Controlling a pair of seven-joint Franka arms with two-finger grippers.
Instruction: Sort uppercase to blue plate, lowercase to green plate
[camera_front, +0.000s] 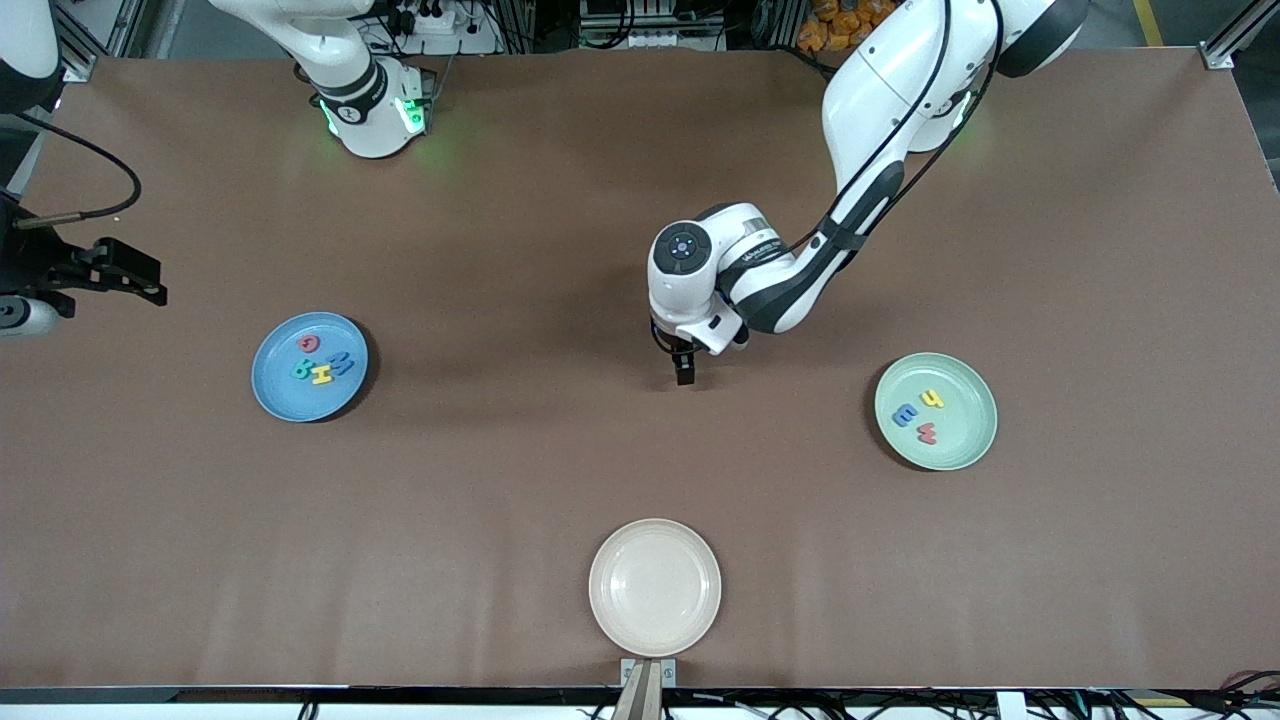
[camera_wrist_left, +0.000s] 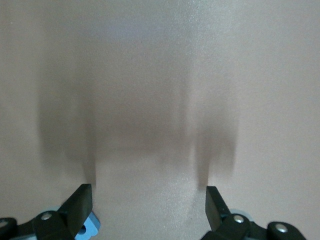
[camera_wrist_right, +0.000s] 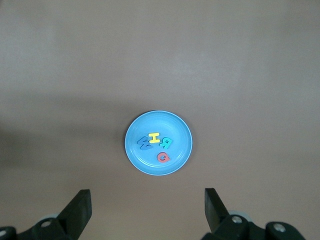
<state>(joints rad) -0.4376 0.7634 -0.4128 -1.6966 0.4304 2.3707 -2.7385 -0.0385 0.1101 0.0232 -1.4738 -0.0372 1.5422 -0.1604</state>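
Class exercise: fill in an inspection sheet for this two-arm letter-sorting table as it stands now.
Surface: brown table.
Job's things: blue plate holds four letters; green plate shows three letters.
Clutter: cream plate, nearest the front camera, nothing in it.
End effectors: left end effector open low over the table by a blue letter; right end effector open, above the blue plate.
Cables: black cable at the right arm's end.
Surroundings: equipment past the table's edge.
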